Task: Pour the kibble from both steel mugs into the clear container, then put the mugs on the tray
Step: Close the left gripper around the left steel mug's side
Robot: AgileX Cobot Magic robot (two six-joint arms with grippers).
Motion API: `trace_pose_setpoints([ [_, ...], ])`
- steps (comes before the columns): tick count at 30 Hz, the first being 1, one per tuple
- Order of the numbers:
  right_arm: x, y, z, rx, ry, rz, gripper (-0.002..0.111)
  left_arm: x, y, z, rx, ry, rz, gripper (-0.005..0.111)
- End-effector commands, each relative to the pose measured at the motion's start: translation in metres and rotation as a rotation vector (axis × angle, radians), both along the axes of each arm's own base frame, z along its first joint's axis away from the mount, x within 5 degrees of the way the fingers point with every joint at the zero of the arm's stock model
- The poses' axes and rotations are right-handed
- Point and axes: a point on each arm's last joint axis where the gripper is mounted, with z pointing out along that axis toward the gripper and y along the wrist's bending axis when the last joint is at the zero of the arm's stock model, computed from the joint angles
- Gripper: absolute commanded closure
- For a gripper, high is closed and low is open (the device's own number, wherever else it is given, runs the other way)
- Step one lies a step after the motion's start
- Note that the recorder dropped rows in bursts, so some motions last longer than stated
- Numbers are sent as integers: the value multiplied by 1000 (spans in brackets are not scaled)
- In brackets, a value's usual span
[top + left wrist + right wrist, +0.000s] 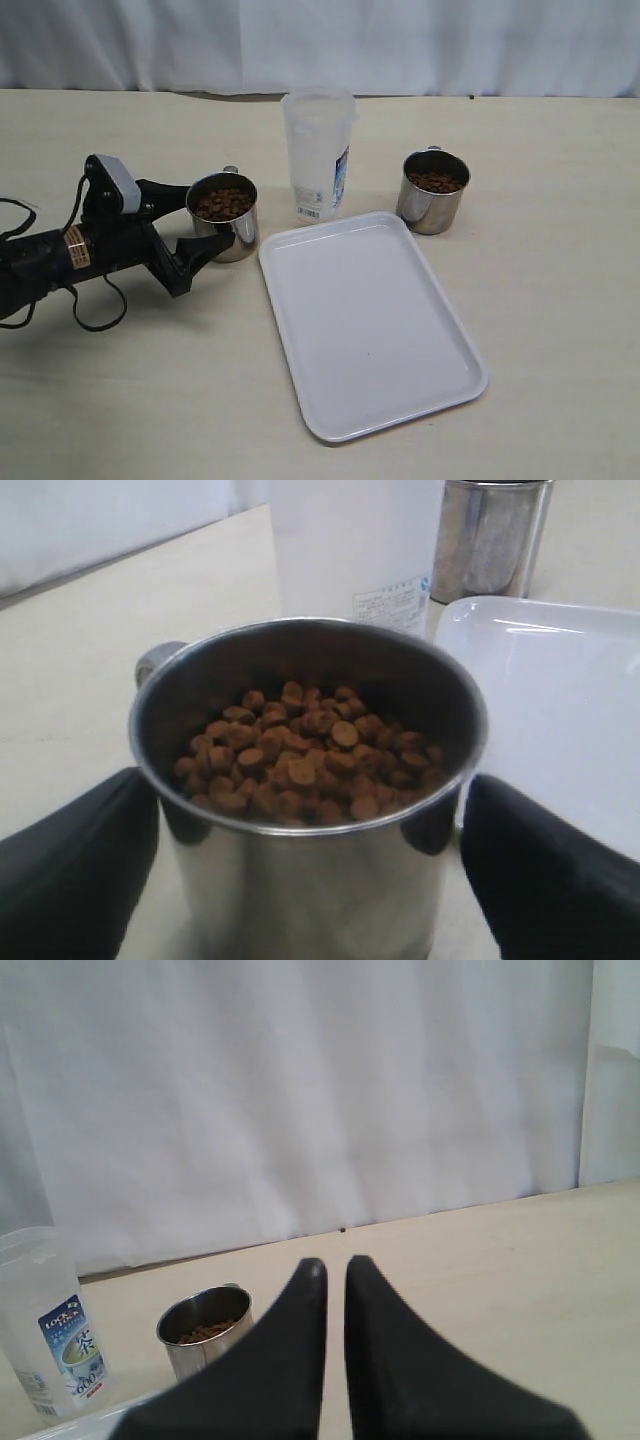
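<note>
The left tool is spread wide around the first steel mug. Its black fingers are set just beside opposite walls, but contact cannot be made out. The right tool is drawn almost together with only a thin slit left, and nothing is held. The pale matte surface is backed by a white curtain.

In the exterior view the first mug is seen left of the upright clear container. The second steel mug is seen right of it, and the flat white tray lies in front. Round brown kibble is held in both mirror-walled mugs.
</note>
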Motion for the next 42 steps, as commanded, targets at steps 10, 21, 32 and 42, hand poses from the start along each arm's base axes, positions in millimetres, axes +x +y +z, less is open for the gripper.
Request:
trace_pose_setpoints([
  [10,0,0,-1,-4,-2,2,103,20,-4,-10,-50,12,15,47],
  [21,0,0,-1,-4,-2,2,103,20,-4,-10,-50,12,14,47],
  [32,0,0,-1,-4,-2,2,103,19,-5,-10,-59,29,3,47],
  [42,0,0,-1,-4,-2,2,103,25,0,-9,-63,7,95,31],
])
